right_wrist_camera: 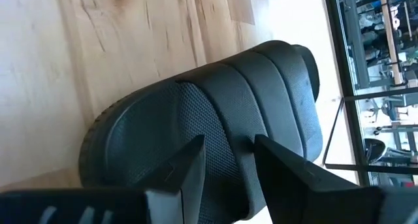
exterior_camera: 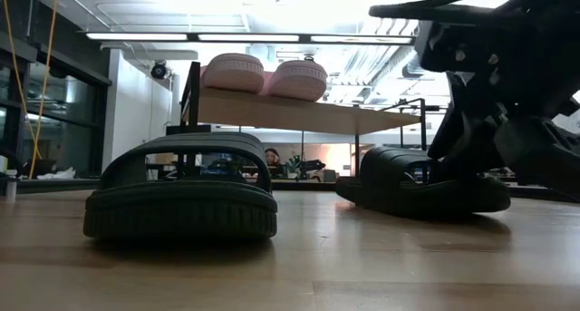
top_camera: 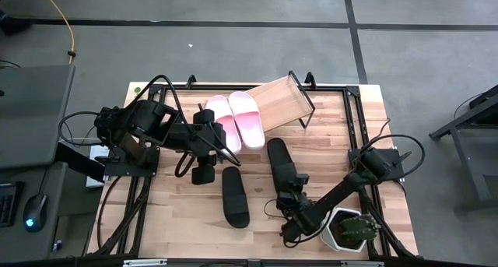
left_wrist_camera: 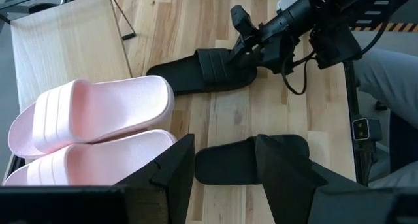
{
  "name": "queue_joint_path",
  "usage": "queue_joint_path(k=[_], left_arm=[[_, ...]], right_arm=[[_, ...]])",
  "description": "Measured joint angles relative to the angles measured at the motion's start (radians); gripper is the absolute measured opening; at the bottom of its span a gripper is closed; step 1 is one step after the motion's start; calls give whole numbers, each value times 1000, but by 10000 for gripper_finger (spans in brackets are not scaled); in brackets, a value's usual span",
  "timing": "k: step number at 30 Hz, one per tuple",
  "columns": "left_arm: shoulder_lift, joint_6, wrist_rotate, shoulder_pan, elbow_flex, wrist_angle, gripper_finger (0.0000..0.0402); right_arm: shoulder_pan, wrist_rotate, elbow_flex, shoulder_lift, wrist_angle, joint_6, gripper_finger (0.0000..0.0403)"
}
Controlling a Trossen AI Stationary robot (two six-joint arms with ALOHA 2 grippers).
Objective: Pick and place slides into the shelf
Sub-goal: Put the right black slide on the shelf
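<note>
Grey floor (top_camera: 233, 41), ceiling strip lights (exterior_camera: 245, 36)

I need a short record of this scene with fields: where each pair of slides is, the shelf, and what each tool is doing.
pink slides: two, side by side on the shelf's left part
shelf: slanted wooden board, its right part bare
black slides: both on the table, one lying free, one at the right tool
left tool: open, holding nothing, above the table near the pink slides
right tool: at the toe end of the black slide, a finger either side of its edge; a firm grip cannot be confirmed
other: potted plant on the table's right side
</note>
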Motion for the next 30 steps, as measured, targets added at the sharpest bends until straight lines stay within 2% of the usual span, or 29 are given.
queue_joint_path(k=[20,24,30], left_arm=[[0,0,-1,0,0,0,152],[0,0,-1,0,0,0,152],[0,0,-1,0,0,0,152]], right_arm=[[-55,17,0,0,12,-17,120],[-54,17,0,0,20,-17,89],[-54,1,0,0,35,-24,10]])
